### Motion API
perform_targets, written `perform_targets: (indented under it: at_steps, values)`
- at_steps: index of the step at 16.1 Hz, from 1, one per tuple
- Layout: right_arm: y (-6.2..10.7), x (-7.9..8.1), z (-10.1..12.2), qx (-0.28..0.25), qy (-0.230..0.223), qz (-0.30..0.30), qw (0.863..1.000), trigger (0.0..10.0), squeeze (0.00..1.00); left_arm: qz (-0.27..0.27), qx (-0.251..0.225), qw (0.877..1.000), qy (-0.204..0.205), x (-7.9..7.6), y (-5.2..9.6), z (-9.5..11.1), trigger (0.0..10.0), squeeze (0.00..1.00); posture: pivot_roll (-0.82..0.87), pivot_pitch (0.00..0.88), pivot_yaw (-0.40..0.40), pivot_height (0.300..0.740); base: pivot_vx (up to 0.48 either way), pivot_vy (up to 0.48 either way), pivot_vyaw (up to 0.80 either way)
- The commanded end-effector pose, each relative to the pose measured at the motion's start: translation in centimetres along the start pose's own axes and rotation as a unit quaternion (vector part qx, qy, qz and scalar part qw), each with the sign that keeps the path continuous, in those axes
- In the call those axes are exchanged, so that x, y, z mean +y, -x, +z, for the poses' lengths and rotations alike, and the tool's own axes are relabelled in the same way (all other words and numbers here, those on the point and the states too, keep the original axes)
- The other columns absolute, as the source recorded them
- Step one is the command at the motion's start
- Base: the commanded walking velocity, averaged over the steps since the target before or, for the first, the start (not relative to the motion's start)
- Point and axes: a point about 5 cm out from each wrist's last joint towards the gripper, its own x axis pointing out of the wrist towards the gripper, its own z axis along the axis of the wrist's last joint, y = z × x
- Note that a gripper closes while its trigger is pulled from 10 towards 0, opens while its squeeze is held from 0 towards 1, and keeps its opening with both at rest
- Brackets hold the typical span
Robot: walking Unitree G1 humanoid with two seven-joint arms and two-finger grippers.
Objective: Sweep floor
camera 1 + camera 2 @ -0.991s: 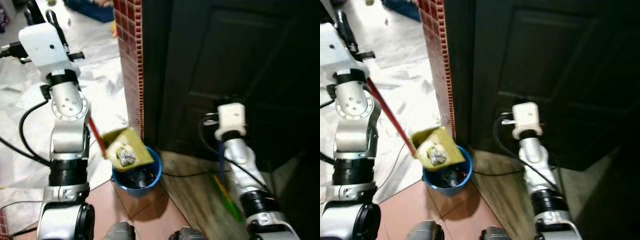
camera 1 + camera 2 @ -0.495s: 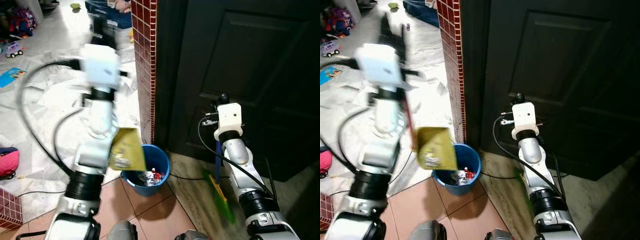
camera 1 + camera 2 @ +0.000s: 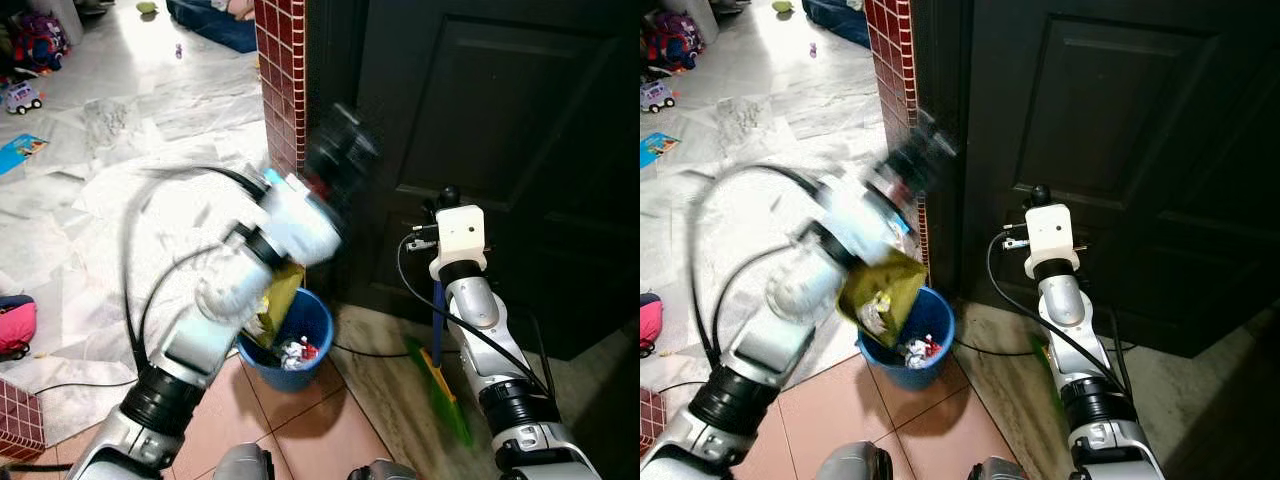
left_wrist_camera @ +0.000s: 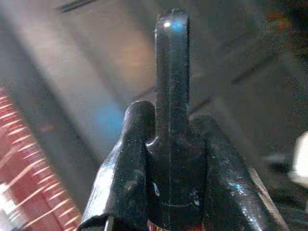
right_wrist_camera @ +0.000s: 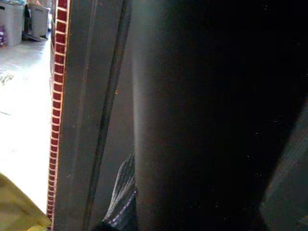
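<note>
Emptying step, likely: left gripper point(image 4: 172, 144) clenched on dustpan point(image 3: 880, 292) handle, pan tipped over bin point(image 3: 290, 342) rim, at 9 o'clock of it. Right gripper closed on broom point(image 3: 437, 375) handle. Next: shake out remaining litter.

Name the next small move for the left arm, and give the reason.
Probably tip the yellow dustpan a little further over the blue bin: a clump of debris sits in the tilted pan, while the left gripper grips its handle.
</note>
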Motion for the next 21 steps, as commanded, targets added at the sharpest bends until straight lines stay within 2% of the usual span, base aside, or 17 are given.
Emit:
perform_targets:
  at_steps: [1,3,7,9,10,11,13,15,18,19,21]
  values:
    - [-0.7,-0.3,1.1,-0.025,0.01,-0.002,1.0,10.0,0.0,-0.024,-0.003,0.999,-0.036,0.4,0.1,0.2,10.0,0.0,0.01,0.0,0.009,0.74,0.0,0.0,0.0]
    - [-0.7,-0.3,1.1,-0.025,0.011,-0.002,1.0,10.0,0.0,-0.023,-0.008,0.999,-0.028,0.5,-0.1,0.4,10.0,0.0,0.01,0.0,0.007,0.74,0.0,0.0,0.0]
    - [-0.7,-0.3,1.0,-0.024,0.012,-0.001,1.0,10.0,0.0,0.019,-0.025,0.999,0.004,1.6,-1.0,1.4,10.0,0.0,0.0,0.0,0.006,0.74,0.0,0.0,0.0]
    - [-0.7,-0.3,1.0,-0.023,0.012,0.0,1.0,10.0,0.0,0.058,-0.036,0.998,0.014,3.0,-1.5,2.1,10.0,0.0,0.0,0.0,0.006,0.74,0.0,0.0,0.0]
    - [-0.7,-0.3,0.9,-0.022,0.012,0.0,1.0,10.0,0.0,0.086,-0.048,0.995,0.014,4.4,-2.0,2.8,10.0,0.0,0.0,0.0,0.006,0.74,0.0,0.0,0.0]
    - [-0.7,-0.2,0.8,-0.022,0.013,0.001,1.0,10.0,0.0,0.098,-0.055,0.994,0.005,5.2,-2.3,3.3,10.0,0.0,0.01,0.0,0.004,0.74,0.0,0.0,0.0]
    - [-0.7,-0.2,0.7,-0.019,0.013,0.002,1.0,10.0,0.0,0.144,-0.074,0.987,-0.022,8.3,-2.9,4.7,10.0,0.0,0.01,0.0,-0.001,0.74,0.0,0.0,0.0]
    - [-0.7,-0.1,0.5,-0.016,0.014,0.005,1.0,10.0,0.0,0.182,-0.062,0.978,-0.076,10.9,-2.8,5.1,10.0,0.0,0.02,0.0,-0.005,0.74,0.0,0.0,0.0]
    - [-0.7,0.1,0.3,-0.013,0.013,0.008,1.0,10.0,0.0,0.245,-0.009,0.96,-0.136,13.6,-0.8,3.6,10.0,0.0,0.03,0.0,-0.005,0.74,0.0,0.0,0.0]
    - [-0.7,0.2,0.3,-0.013,0.012,0.008,1.0,10.0,0.0,0.25,-0.001,0.958,-0.141,13.8,-0.6,3.4,10.0,0.0,0.03,0.0,-0.005,0.74,0.0,0.0,0.0]
    - [-0.7,0.5,0.1,-0.01,0.003,0.017,1.0,10.0,0.0,0.274,0.067,0.945,-0.164,14.4,1.2,0.9,10.0,0.0,0.03,0.0,-0.005,0.74,0.0,0.0,0.0]
